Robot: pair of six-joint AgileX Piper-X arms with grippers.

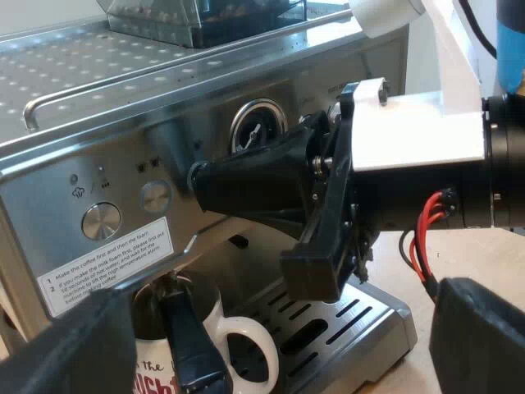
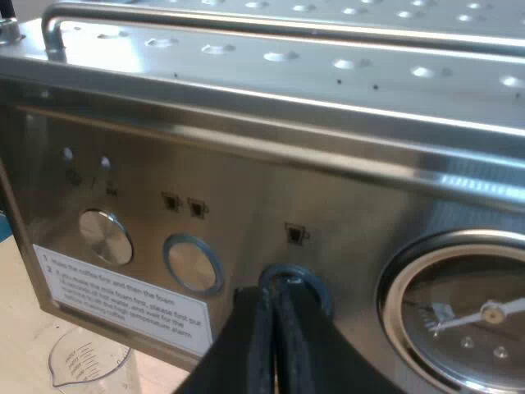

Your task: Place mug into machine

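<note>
From the left wrist, the left gripper [image 1: 279,332] is hovering before the espresso machine [image 1: 123,139] with its two black fingers [image 1: 70,345] spread wide apart and nothing between them. The mug [image 1: 238,345], white with red lettering, is standing on the slotted drip tray [image 1: 344,316] under the machine's front, its handle turned outward. A dark handle [image 1: 190,341] is hanging down in front of the mug, partly covering it. The right gripper [image 1: 198,176] is reaching across to the control panel, its tips pointing at the panel just beside the round gauge [image 1: 257,127]. The bean hopper [image 1: 197,16] is sitting on the machine's top.

From the right wrist, the right gripper [image 2: 275,300] is pressing its fingers [image 2: 246,345] tight together, holding nothing, and its tips are resting at a round blue-ringed button [image 2: 297,277] on the steel front. Two more round buttons [image 2: 192,264] are showing beside it, above a white instruction label [image 2: 123,300], and the gauge [image 2: 459,316] is lying on the button's other side. A measuring glass [image 2: 86,365] is standing on the table below the label.
</note>
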